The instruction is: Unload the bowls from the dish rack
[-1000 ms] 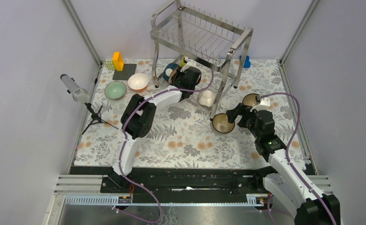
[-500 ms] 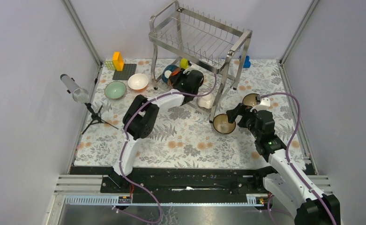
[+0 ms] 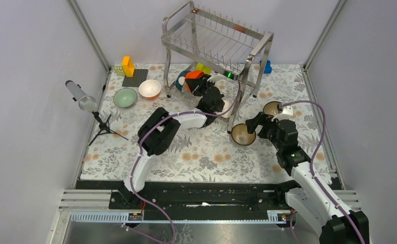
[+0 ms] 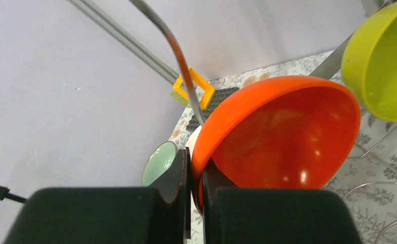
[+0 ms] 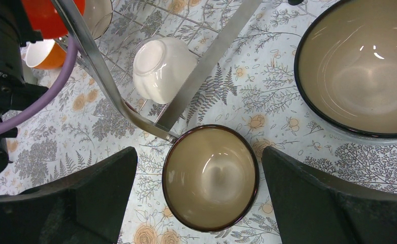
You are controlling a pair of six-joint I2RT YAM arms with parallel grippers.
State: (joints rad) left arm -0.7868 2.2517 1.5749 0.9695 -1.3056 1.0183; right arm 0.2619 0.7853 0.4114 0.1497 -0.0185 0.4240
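- I'm getting bright, even overhead light, with soft shadows on the counter [image 3: 201,152].
- Glare spots on the orange bowl [image 4: 287,152] in my left wrist view.
- Left hand [image 4: 195,168] close up, soft-focused.

The left arm [image 3: 140,162] and right arm [image 3: 313,188] share white moulded links between bulky black joint housings, each trailed by a purple cable [image 5: 59,84]. The left claw [image 4: 195,157] and right claw [image 5: 199,152] have matte black, blocky fingers [image 5: 99,198]; a green light [image 3: 292,154] glows on the right forearm.
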